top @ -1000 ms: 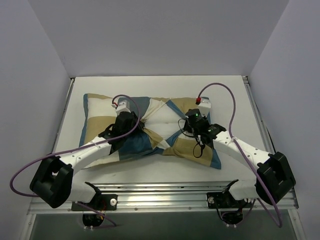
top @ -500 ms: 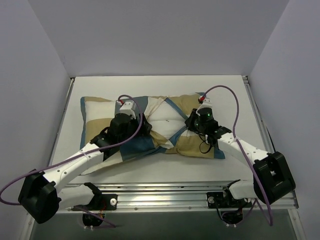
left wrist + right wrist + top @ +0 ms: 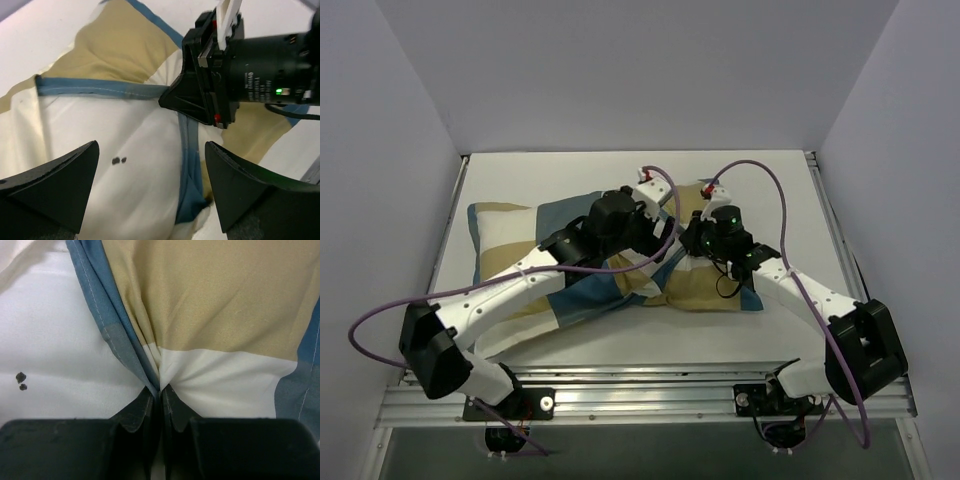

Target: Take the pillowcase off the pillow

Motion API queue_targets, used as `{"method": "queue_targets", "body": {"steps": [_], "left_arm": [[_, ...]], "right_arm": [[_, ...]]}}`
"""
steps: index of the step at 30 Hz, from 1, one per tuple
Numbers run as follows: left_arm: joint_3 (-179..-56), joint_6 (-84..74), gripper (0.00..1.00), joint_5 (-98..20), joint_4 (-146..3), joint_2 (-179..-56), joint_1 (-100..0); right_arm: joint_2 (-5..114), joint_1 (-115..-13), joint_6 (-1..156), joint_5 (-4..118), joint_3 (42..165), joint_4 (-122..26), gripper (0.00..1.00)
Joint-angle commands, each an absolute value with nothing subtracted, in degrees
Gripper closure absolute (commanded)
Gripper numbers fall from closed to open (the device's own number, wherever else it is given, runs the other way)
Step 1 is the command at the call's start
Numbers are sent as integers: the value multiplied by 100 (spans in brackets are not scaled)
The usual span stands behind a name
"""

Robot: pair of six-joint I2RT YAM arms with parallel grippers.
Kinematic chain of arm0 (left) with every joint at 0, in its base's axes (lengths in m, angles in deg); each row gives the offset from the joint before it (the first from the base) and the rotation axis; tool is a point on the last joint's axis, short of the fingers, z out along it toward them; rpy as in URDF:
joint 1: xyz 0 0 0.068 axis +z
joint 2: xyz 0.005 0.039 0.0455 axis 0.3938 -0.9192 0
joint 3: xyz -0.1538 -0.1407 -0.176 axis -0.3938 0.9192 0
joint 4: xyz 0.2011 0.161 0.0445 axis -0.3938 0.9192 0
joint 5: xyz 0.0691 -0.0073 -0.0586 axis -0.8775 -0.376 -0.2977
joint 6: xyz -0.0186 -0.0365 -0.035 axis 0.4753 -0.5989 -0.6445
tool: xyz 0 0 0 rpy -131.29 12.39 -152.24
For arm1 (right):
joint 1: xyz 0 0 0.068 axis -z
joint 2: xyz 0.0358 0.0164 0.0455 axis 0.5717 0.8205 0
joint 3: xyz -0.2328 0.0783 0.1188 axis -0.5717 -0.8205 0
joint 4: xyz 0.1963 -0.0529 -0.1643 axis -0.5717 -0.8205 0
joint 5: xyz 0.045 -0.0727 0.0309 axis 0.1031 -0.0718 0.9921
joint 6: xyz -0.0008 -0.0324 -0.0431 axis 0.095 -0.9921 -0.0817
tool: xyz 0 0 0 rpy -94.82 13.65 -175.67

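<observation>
The pillowcase (image 3: 515,240), in blue, tan and white blocks, lies bunched across the table. Its blue-edged opening (image 3: 187,145) shows the plain white pillow (image 3: 120,130) inside, marked by two dark specks. My left gripper (image 3: 151,150) hovers wide open over the bared pillow and the blue edging, holding nothing. In the top view the left gripper (image 3: 658,230) sits close beside the right gripper (image 3: 688,243). My right gripper (image 3: 160,388) is shut on a pinched fold of the pillowcase (image 3: 215,295) at its blue edge, with the white pillow (image 3: 65,365) to its left.
The white table (image 3: 620,340) is walled in at the back and on both sides. A metal rail (image 3: 650,385) runs along the near edge between the arm bases. Purple cables (image 3: 765,180) loop above both arms. The right gripper's black body (image 3: 235,65) sits just ahead of my left fingers.
My left gripper has opened, let go of the cloth and swung right and farther back, next to the right gripper. The right gripper has shut on the pillowcase edge. The bundle shifted left.
</observation>
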State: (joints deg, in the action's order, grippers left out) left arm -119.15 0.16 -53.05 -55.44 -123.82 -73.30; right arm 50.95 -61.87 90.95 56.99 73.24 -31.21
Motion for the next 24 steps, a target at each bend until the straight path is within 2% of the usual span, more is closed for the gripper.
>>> {"method": "queue_targets", "body": {"steps": [1, 5, 11, 18, 24], "left_arm": [[-12431, 995, 4, -4965, -5038, -13047, -7329], [-12941, 1496, 3, -4728, -4633, -13680, -7250], [-12986, 1550, 3, -4244, -4633, -14067, -6881], [-12924, 1638, 3, -3998, -4519, -14340, -6732], [-12757, 1348, 3, -3110, -4685, -14165, -6336]], "right_arm": [[5121, -6325, 8901, 6122, 7645, -3287, 100], [5078, -6352, 8874, 6104, 7716, -3367, 100], [5016, -6387, 8857, 6183, 7716, -3367, 99], [5025, -6431, 8883, 6209, 7681, -3358, 97], [4990, -6440, 8848, 6113, 7611, -3402, 97]]}}
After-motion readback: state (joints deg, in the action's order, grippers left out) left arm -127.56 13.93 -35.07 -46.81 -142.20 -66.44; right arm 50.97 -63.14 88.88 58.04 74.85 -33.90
